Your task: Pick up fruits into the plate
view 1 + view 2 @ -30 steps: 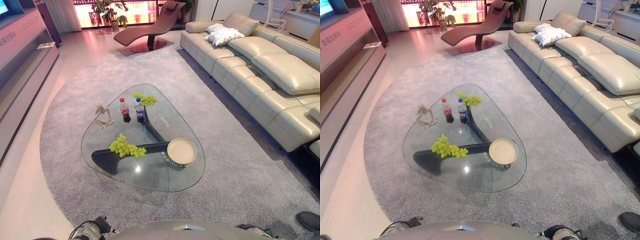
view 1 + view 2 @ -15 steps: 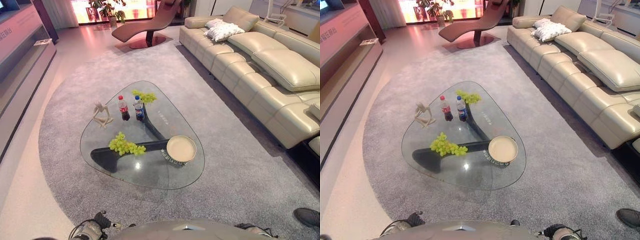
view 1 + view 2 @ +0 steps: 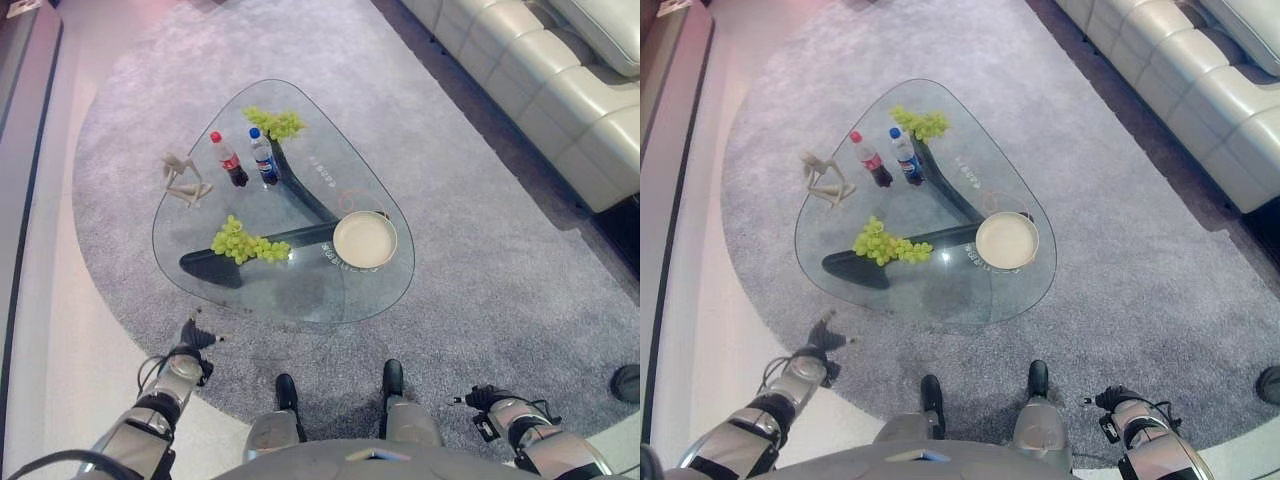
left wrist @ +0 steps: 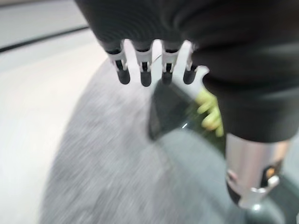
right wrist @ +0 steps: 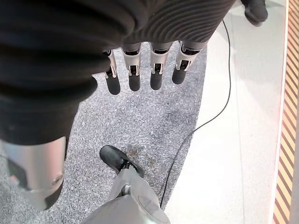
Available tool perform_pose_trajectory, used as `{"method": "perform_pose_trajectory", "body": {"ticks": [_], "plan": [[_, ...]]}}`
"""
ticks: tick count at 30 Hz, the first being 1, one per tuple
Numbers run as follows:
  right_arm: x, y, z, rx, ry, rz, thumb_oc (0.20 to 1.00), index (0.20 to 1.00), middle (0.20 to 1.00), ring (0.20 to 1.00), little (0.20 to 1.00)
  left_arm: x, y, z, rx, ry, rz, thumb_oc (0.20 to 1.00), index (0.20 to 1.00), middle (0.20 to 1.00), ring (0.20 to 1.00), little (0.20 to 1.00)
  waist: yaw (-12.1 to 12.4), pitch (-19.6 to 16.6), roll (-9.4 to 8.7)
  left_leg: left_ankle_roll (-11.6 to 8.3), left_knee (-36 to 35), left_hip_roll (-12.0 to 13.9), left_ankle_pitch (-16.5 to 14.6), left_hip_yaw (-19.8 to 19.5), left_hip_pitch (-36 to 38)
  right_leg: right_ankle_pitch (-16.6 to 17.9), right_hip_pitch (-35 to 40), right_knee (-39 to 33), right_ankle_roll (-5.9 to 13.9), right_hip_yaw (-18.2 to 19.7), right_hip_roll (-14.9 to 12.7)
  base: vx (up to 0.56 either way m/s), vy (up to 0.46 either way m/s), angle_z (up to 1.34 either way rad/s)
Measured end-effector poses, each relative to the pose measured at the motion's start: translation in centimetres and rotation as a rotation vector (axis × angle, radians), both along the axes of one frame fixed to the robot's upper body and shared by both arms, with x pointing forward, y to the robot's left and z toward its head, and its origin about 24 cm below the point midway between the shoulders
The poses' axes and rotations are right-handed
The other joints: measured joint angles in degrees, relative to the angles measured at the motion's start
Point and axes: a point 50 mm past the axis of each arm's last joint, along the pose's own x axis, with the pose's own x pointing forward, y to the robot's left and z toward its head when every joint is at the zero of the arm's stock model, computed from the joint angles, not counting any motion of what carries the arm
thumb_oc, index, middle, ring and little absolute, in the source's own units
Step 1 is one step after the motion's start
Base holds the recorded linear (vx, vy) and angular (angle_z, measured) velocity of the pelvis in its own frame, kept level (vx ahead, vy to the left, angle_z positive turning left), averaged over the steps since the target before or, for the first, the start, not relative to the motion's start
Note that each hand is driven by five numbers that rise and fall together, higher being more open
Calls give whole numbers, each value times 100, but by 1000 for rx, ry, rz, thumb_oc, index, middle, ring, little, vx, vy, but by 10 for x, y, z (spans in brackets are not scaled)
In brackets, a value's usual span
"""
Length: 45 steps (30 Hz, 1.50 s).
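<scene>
Grey round rug under a glass worktop (image 3: 300,290), pale sofa (image 3: 560,80) off to my right. Both hands hang low by the near rug edge, well apart from the worktop; nothing held.

Left hand (image 3: 192,338): fingers (image 4: 124,74) straight, relaxed, thumb apart, per its wrist view. Right hand (image 3: 482,398): fingers (image 5: 134,79) also straight and loose, per its wrist cam.

Key relation: nearer grape bunch (image 3: 246,243) lies ahead of the left hand and a bit inboard, on the worktop's near-left part, long axis running roughly left-right, tail end pointing toward the plate (image 3: 364,239). Plate sits to the bunch's right, near it but not touching. I judge the left hand nearer to that bunch, the right nearer to the plate. Far grape bunch (image 3: 274,123) is at the back tip, beyond the bottles.

Count: 2 grape bunches, 1 plate (nothing in it yet), 2 bottles – red-cap bottle (image 3: 229,160) & blue-cap bottle (image 3: 263,158) side by side – 1 pale figurine (image 3: 184,178) on the left.
</scene>
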Motion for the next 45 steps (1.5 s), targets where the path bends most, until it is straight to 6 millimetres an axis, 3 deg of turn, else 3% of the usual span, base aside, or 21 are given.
{"method": "perform_pose_trajectory", "body": {"ticks": [3, 8, 13, 17, 20, 27, 35, 41, 45], "plan": [[14, -7, 9, -6, -55, -18, 1000, 1000, 1000, 1000, 1000, 36, 17, 43, 134, -144, -18, 1000, 1000, 1000, 1000, 1000, -8, 285, 16, 1, 1, -2, 52, -5, -235, 32, -231, 2, -15, 7, 0, -105, 7, -1], [38, -17, 25, -14, -144, -25, 1000, 1000, 1000, 1000, 1000, 73, 37, 101, 360, -256, -61, 1000, 1000, 1000, 1000, 1000, -85, 624, 2, -4, 3, -4, 127, -6, -599, 132, -595, 4, -33, 10, 4, -140, 10, 0], [84, -15, 50, -19, -259, 32, 1000, 1000, 1000, 1000, 1000, 119, 33, 176, 608, -354, -125, 1000, 1000, 1000, 1000, 1000, -149, 1310, -66, -14, 7, -2, 218, -12, -852, 200, -870, 59, -62, 14, 10, -57, -5, 0], [96, -8, 56, -11, -297, 73, 1000, 1000, 1000, 1000, 1000, 134, 29, 209, 727, -400, -146, 1000, 1000, 1000, 1000, 1000, -233, 1580, -241, -17, 7, 1, 218, -7, -897, 200, -913, 61, -63, 4, 10, -32, -45, -1], [101, -6, 59, -9, -323, 82, 1000, 1000, 1000, 1000, 1000, 138, 31, 227, 808, -413, -142, 1000, 1000, 1000, 1000, 1000, -294, 1646, -366, -18, 31, 1, 218, -1, -1108, 201, -1144, 128, -63, 3, 6, -40, -11, -1], [117, 0, 70, 1, -377, 111, 1000, 1000, 1000, 1000, 1000, 143, 36, 266, 939, -491, -104, 1000, 1000, 1000, 1000, 1000, -321, 1669, -403, 10, 405, -16, 240, -5, -2210, 197, -2345, 690, -65, 20, -85, -44, 31, -1], [118, 0, 70, -8, -390, 108, 1000, 1000, 1000, 1000, 1000, 136, 47, 275, 1074, -501, -74, 1000, 1000, 1000, 1000, 1000, -456, 1675, -412, 36, 542, -19, 345, -16, -2865, 188, -3069, 956, -69, 109, -100, -12, 33, 0], [116, -3, 71, -24, -401, 101, 1000, 1000, 1000, 1000, 1000, 140, 37, 287, 1314, -502, -170, 1000, 1000, 1000, 1000, 1000, -494, 1677, -408, 48, 726, -16, 372, -12, -3439, 168, -3722, 1250, -91, 167, -126, 4, 53, -1], [117, -5, 73, -37, -413, 100, 1000, 1000, 1000, 1000, 1000, 135, 36, 295, 1434, -599, -114, 1000, 1000, 1000, 1000, 1000, -527, 1677, -407, 47, 834, -22, 368, 23, -3587, 130, -3925, 1402, -122, 239, -143, 16, 60, -3]]}}
